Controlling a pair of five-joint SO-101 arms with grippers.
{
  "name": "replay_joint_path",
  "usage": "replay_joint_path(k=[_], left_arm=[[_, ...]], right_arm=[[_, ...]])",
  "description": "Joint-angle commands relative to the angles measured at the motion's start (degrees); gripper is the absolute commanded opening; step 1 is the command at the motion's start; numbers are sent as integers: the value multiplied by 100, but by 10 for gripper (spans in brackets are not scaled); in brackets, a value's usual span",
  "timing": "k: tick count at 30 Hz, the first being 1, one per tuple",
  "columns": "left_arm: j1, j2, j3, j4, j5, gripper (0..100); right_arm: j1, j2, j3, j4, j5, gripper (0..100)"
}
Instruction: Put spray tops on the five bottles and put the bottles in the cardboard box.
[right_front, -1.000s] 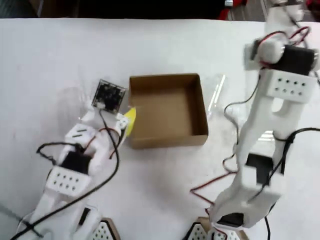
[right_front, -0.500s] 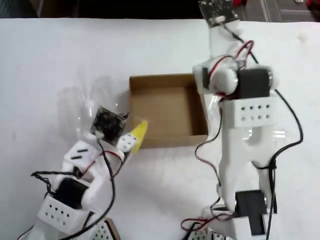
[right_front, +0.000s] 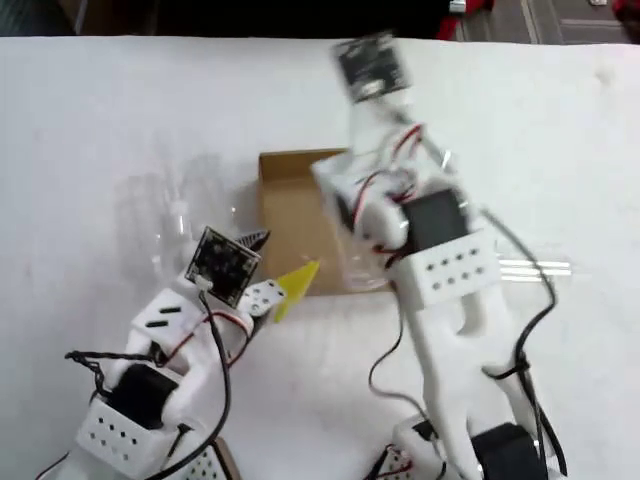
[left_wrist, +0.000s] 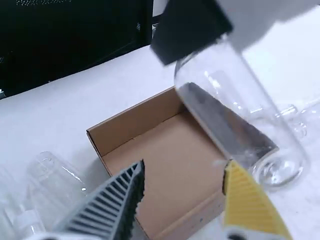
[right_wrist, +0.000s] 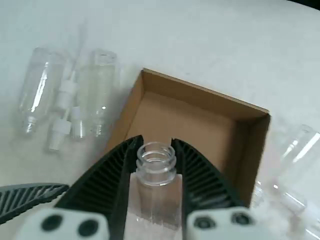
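The right end effector (right_wrist: 156, 145) is gripping a clear bottle (right_wrist: 155, 167) over the cardboard box (right_wrist: 200, 127); the left end effector (left_wrist: 184, 175) is gaping wide beside it.

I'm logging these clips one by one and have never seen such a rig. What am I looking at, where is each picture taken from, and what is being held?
These are two small robot arms, each ending in a two-fingered gripper. One picture looks down on the white table from a fixed camera; the other two come from cameras on the arms' wrists. A cardboard box stands open on the table. The right gripper is shut on the neck of a clear bottle that has no spray top, holding it over the box. The left gripper is open and holds nothing, close to the box. More clear bottles and white spray tops lie on the table beside the box.
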Motion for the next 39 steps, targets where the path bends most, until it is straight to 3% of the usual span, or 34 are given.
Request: replay_joint_path(k=[1, 10, 15, 21, 24, 33, 39], left_arm=[[66, -101, -53, 9, 325, 249], [31, -75, -44, -26, 334, 249], [13, -75, 0, -44, 325, 249], [-180, -75, 510, -923, 308, 245], [-286, -101, 501, -914, 316, 245], [-22, -101, 501, -800, 308, 245], [-31, -101, 501, -800, 308, 245]], right_arm=[[-426, -541, 492, -602, -53, 15], [-1103, -1411, 1134, -866, -53, 15], [-1068, -1692, 1257, -840, -53, 15], [-901, -2009, 1240, -330, 0, 15], [-892, -2035, 1240, -268, 0, 15], [-84, -1974, 1248, -1349, 0, 15], [426, -989, 1222, -2097, 9, 15]])
